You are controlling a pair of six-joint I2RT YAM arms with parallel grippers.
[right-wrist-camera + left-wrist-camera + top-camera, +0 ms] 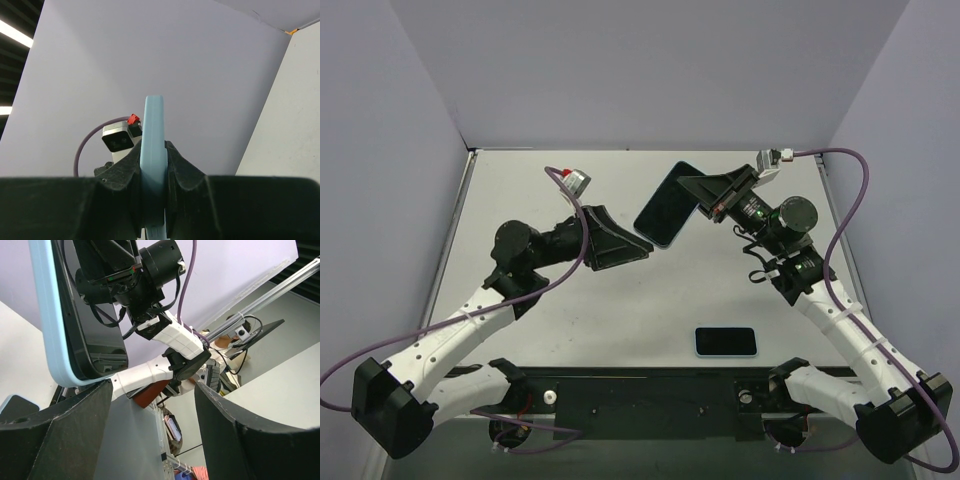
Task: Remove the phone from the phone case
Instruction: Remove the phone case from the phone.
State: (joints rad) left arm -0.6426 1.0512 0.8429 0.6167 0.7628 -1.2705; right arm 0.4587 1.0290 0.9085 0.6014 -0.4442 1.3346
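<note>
Right gripper (700, 197) above grey table (620, 300), lilac walls (650, 70)

We see bare table (620, 310) across the centre of the top view; the raised phone case (665, 205) blocks upper centre, and a flat dark device (726, 342) lies lower right.

Left hand (635, 247) agape, right hand (692, 190) clamped, both arms outstretched.

Far middle: light-blue plastic phone case (663, 207), aloft in my right gripper (698, 200).
Left of it: my left gripper (635, 248), just beside its near end.
Near right: black-faced flat phone (725, 341), on the grey table (570, 320).
</note>
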